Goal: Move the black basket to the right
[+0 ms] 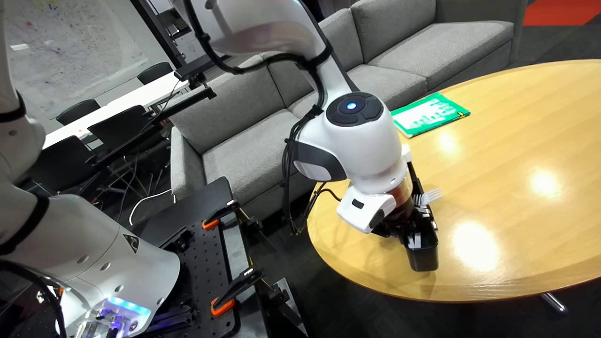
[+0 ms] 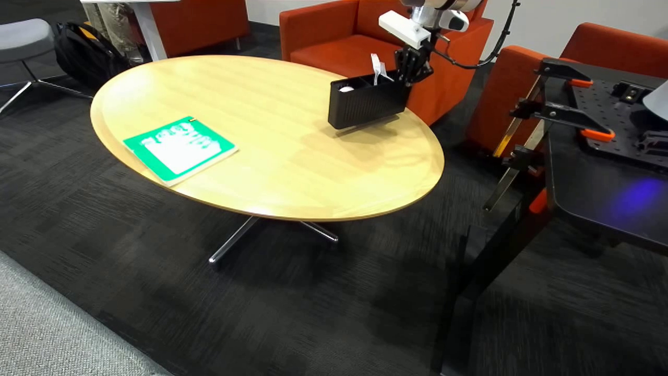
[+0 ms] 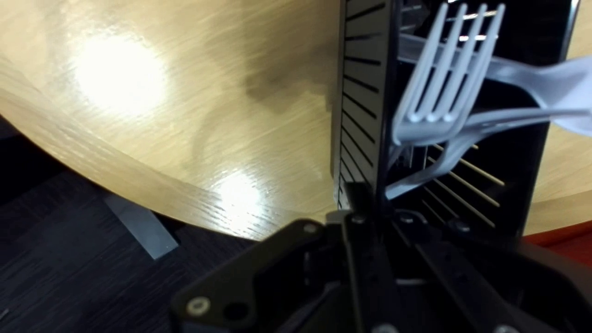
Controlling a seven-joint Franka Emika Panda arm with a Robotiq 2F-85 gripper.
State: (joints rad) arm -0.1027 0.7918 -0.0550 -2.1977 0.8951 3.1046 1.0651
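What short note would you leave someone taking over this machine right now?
Grip: the black mechanical fingers appear closed on a side wall of the black rectangular open-top basket.
Place: the basket, holding a white plastic fork and other pale utensils, seems just above the oval light-wood table; contact is unclear.
Done: basket gripped; any rightward travel can't be judged.
Left: probably just release it.
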